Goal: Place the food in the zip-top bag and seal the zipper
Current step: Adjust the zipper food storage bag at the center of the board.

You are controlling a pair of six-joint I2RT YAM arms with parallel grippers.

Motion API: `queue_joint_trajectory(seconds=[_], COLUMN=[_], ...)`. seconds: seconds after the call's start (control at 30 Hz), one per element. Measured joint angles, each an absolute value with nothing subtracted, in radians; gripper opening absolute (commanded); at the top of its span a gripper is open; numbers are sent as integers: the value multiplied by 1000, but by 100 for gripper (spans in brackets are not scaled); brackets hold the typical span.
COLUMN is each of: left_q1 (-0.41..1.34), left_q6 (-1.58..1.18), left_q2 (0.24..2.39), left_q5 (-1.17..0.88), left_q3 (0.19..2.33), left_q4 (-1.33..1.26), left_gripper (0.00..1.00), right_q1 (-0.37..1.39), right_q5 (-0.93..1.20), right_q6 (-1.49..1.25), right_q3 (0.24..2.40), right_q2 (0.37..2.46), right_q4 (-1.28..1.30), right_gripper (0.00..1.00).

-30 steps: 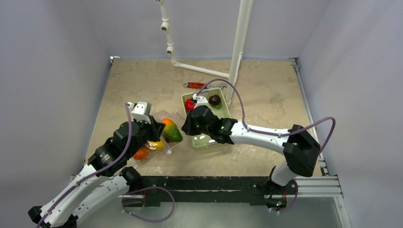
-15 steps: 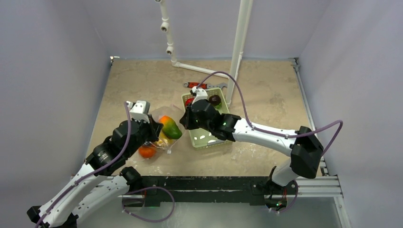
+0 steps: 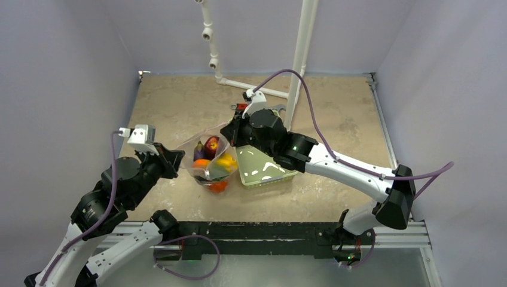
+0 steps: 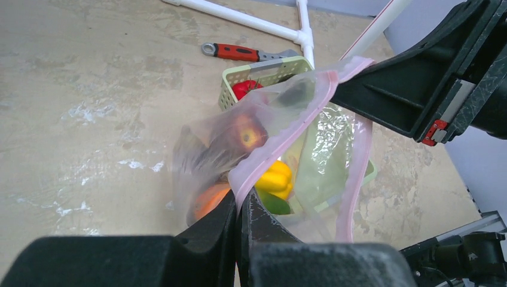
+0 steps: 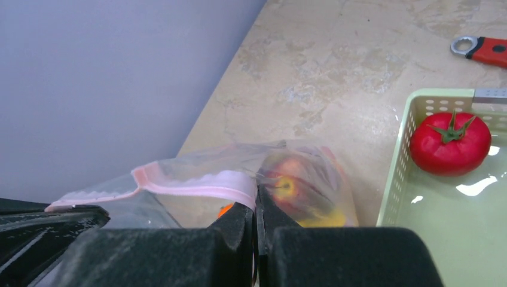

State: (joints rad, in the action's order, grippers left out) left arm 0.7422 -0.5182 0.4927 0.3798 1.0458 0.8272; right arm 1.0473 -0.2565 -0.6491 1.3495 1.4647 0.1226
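The clear zip-top bag (image 3: 209,164) hangs stretched between both grippers, its mouth open. My left gripper (image 4: 241,203) is shut on the near end of the pink zipper (image 4: 287,128). My right gripper (image 5: 256,202) is shut on the zipper's other end (image 5: 203,182). Inside the bag are a red-yellow apple (image 4: 248,134), a yellow piece (image 4: 275,178), an orange piece (image 4: 209,200) and a green piece (image 4: 276,204). A red tomato (image 5: 449,143) lies in the light green basket (image 5: 406,149).
The green basket (image 3: 263,168) stands just right of the bag. A red-handled wrench (image 4: 239,52) lies behind it, by the white pipe frame (image 3: 299,60). Grey walls close in the left, back and right sides.
The bag has come up off the table and now hangs open between the grippers. My left gripper pulled back to the left; my right gripper moved mainly upward.
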Motion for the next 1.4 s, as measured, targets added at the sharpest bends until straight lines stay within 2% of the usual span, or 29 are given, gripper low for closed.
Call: queue_joint_trajectory(seconds=[0.37,0.67,0.97,1.2,1.4], left_q1=[747,747,747,747,747], left_q6=[-558,-528,-408,-272,-225], left_q2=[448,614,766,868,916], left_q5=[417,434,536,597,580], left_q3=[1015,1037,1239,1341,1269], left_q4=[884,831,815,773,742], left_gripper=[0,0,0,0,0], right_q1=[1058,1052,1053,1048,1047], right_q5=[-219,-236,-244,-187,-101], right_q6=[-643,-636,-622,-637,-671], right_q3=[1317,1357,1456,1433,1333], right_q2=[1486,1534,1534,1606,1735], right_q4=[133,139,126,11,-116], right_gripper=[0,0,0,0,0])
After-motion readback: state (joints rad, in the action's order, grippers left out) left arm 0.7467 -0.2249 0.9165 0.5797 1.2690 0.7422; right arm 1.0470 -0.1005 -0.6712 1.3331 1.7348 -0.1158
